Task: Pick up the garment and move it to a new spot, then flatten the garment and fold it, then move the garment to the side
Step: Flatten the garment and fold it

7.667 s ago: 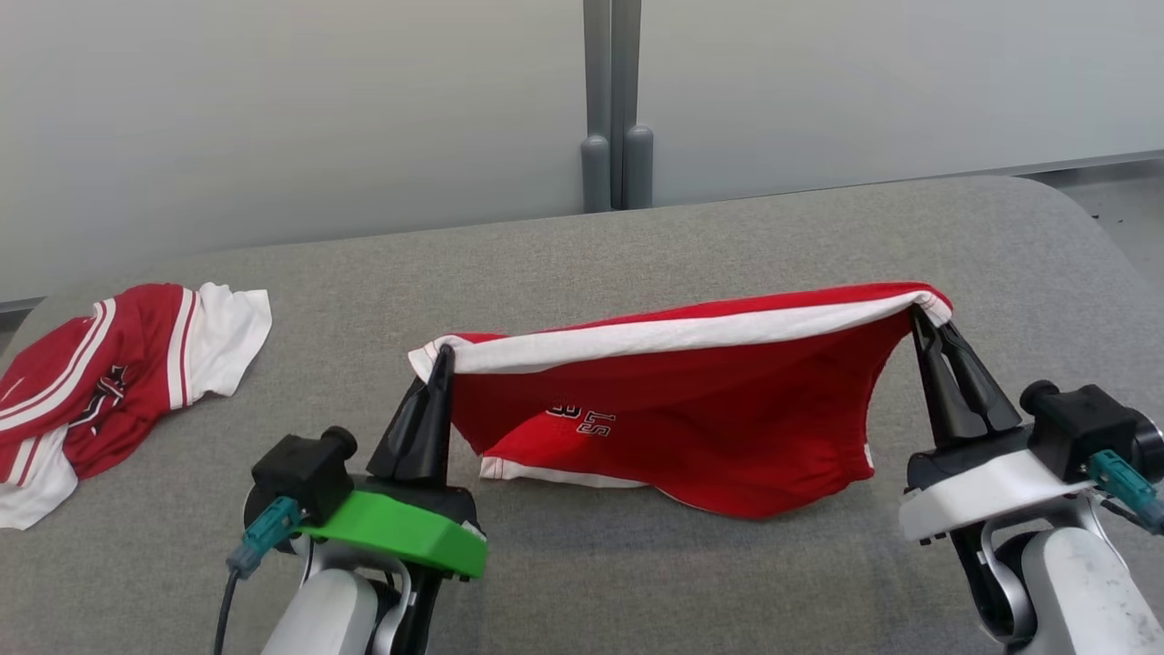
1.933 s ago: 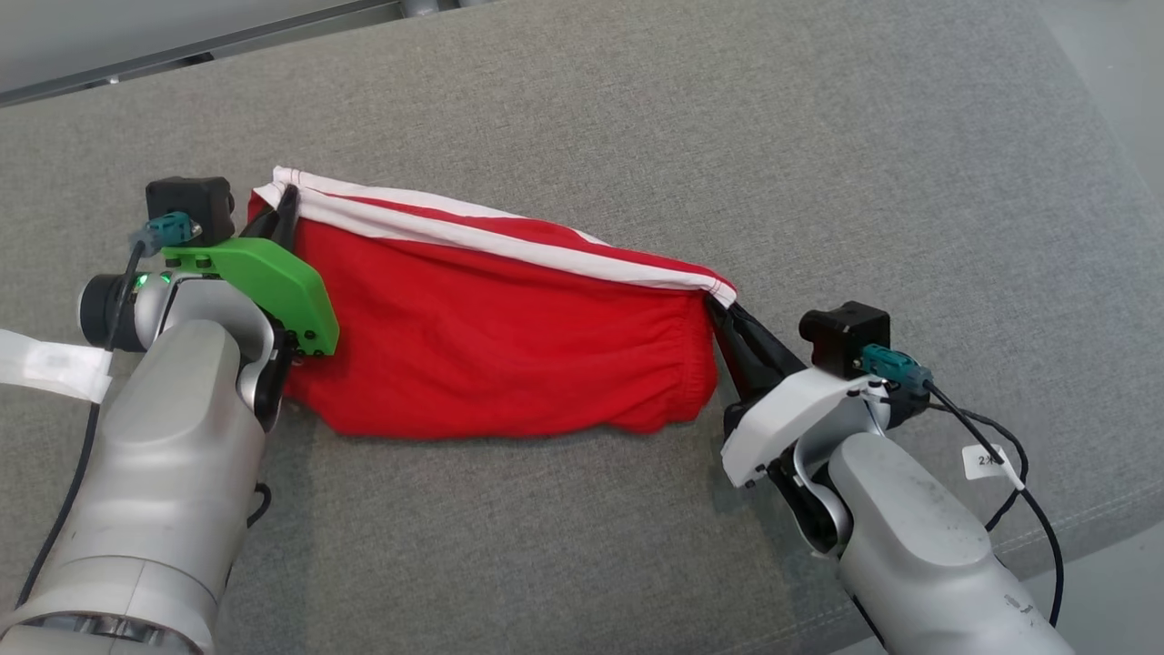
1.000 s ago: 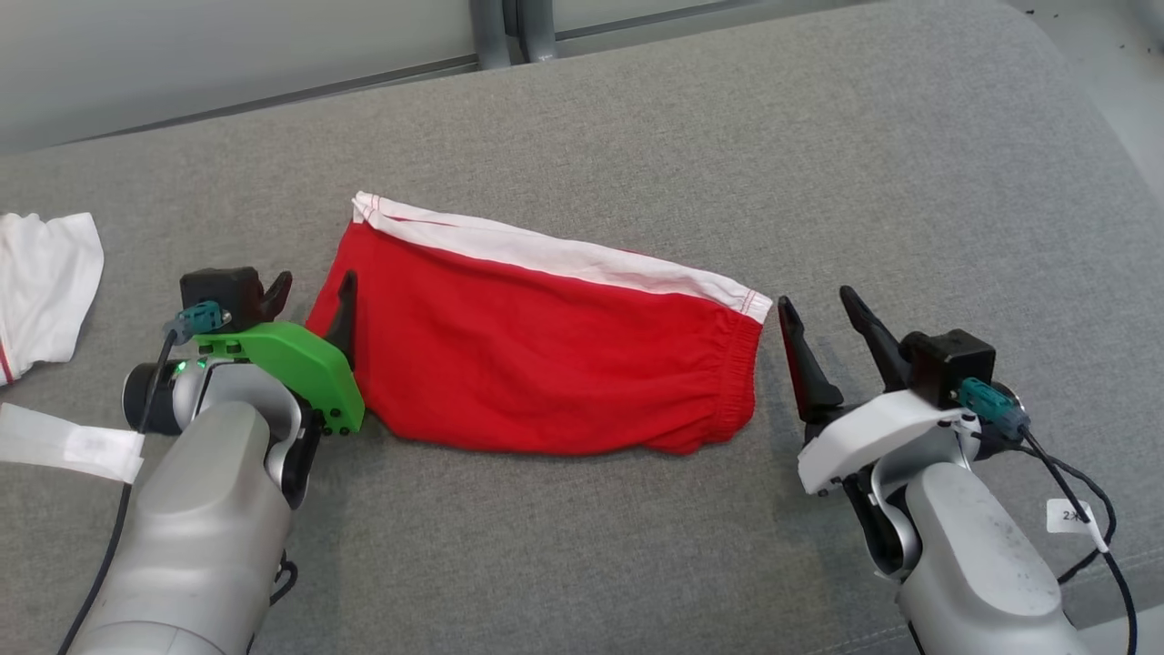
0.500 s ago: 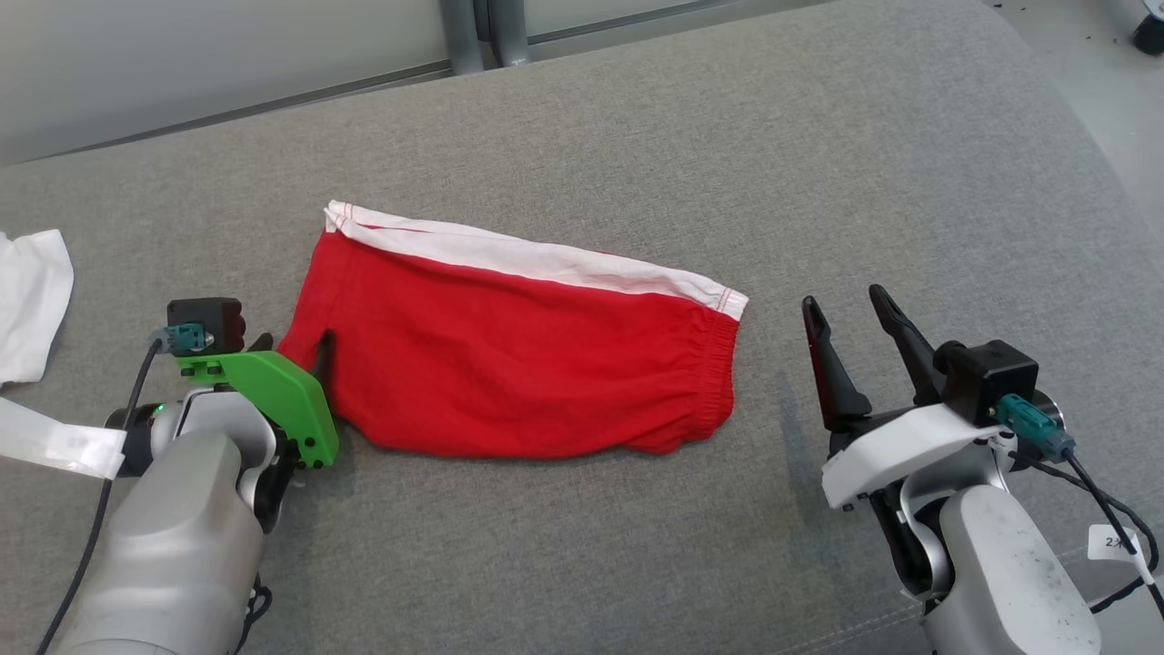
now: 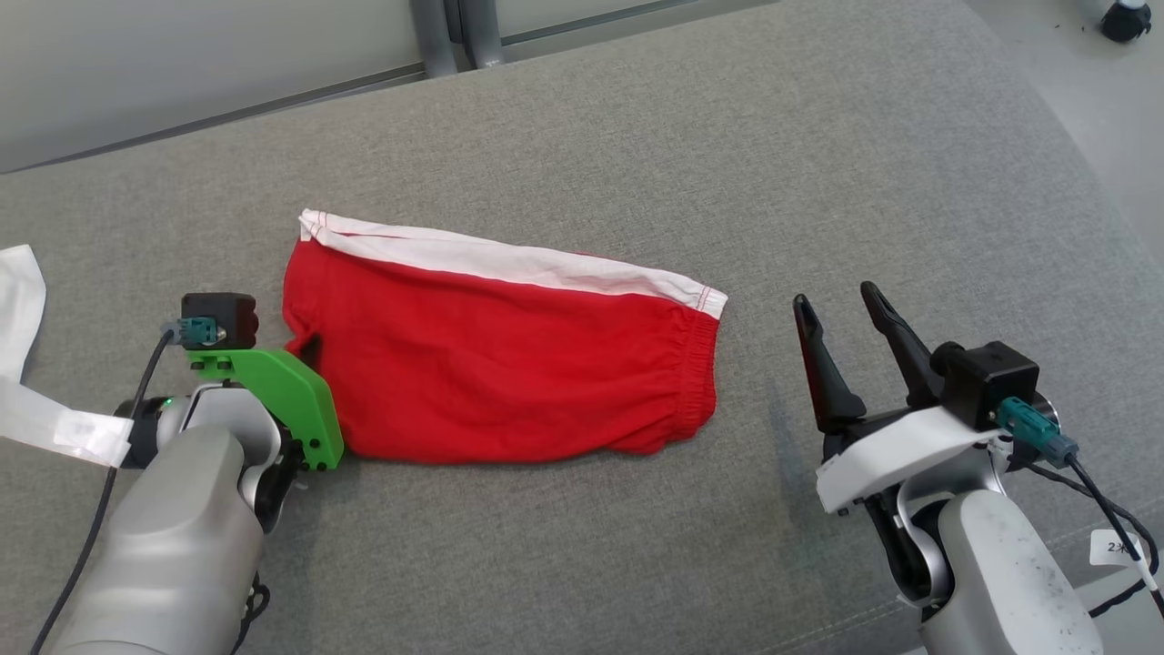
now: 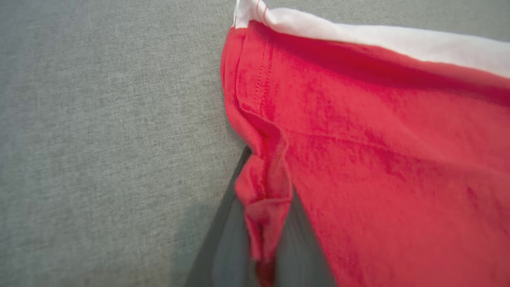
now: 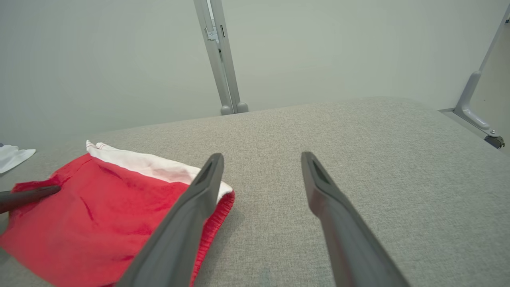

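The tabletop (image 5: pixel 637 136) offers bare grey fabric along its far edge and across its right half, out to the rounded far-right corner. The garment (image 5: pixel 509 364) lies flat at mid-tabletop: a low obstacle, passable from above. The left end effector (image 6: pixel 259 247), clamped on the garment's left edge, blocks approach from that side. The right end effector (image 5: pixel 835 296), jaws apart, stands near the garment's right end with a bare strip between. A white cloth (image 5: pixel 20 300) occupies the left edge. Grey posts (image 5: pixel 446 36) rise behind the far edge.
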Controlling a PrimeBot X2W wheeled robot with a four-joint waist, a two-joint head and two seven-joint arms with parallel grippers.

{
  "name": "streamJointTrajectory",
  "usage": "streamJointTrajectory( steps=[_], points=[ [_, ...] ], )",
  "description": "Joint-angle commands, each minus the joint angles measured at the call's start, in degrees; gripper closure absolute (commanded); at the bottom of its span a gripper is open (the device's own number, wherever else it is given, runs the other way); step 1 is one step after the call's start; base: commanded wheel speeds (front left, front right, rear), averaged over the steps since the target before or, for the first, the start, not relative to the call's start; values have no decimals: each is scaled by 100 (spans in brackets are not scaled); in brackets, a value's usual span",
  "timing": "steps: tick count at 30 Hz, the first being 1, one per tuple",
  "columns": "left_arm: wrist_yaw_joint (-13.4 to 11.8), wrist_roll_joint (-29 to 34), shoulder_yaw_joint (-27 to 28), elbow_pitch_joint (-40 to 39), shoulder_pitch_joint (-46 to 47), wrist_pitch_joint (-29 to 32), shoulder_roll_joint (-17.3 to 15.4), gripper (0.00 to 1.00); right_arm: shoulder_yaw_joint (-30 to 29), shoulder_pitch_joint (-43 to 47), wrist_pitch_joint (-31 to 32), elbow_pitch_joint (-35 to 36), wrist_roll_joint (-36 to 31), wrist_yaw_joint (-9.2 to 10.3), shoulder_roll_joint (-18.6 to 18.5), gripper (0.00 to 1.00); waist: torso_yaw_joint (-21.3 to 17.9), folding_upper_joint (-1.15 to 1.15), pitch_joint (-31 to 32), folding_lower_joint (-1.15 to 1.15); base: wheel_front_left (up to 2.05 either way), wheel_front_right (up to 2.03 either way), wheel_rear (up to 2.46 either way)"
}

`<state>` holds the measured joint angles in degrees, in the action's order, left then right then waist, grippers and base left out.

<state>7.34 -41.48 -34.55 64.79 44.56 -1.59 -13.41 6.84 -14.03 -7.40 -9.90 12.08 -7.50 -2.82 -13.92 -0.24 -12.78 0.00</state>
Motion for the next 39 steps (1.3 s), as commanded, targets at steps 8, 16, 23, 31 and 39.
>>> streamJointTrajectory(
  steps=[8, 16, 23, 31, 39],
  points=[
    [15, -267, -118, -221, -352, -184, -83, 100, -129, 236, -1, 10, -49, 2, -15, 0, 246, 24, 308, 0, 0, 0, 0],
    [-157, -450, 43, -298, -812, -621, -15, 100, -278, 461, 58, 31, -107, 2, -15, 0, 558, 24, 649, 0, 0, 0, 0],
    [-337, -603, 108, -730, -1477, -946, 128, 100, -455, 731, 169, 101, -188, 2, -15, 0, 870, 24, 947, 0, 0, 0, 0],
    [-807, -759, 247, -1593, -2217, -1104, 194, 100, -517, 924, 336, 143, -228, 1, -15, 0, 1041, 24, 1119, 0, 0, 0, 0],
    [-1230, -758, 282, -2337, -2667, -1062, 61, 33, -464, 898, 426, 99, -204, 2, -16, 0, 1025, 24, 1146, 0, 0, 0, 0]
  ],
)
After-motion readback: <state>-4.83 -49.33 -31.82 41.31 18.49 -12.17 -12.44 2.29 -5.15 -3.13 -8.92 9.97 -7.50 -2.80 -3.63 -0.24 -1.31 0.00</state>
